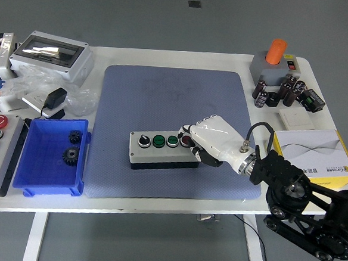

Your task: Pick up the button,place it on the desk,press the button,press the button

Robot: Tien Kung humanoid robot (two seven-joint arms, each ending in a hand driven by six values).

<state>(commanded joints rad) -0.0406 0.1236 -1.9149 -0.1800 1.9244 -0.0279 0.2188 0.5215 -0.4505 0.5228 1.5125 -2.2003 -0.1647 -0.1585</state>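
Head view: the white right hand (208, 143) is laid, fingers curled, holding nothing, on the red button (186, 140). The grey four-button control box (164, 150) is set on the blue mat (176, 101) covering the white desk (157, 204).

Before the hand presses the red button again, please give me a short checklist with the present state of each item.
1. Button box lies flat on the blue mat: ok.
2. Right hand is at the box's right end, over the red button: ok.
3. Fingertip contact with the red button: cannot tell.
4. Green buttons are uncovered: ok.
5. Blue bin stands apart from the box: ok.
6. Left hand: not in view.
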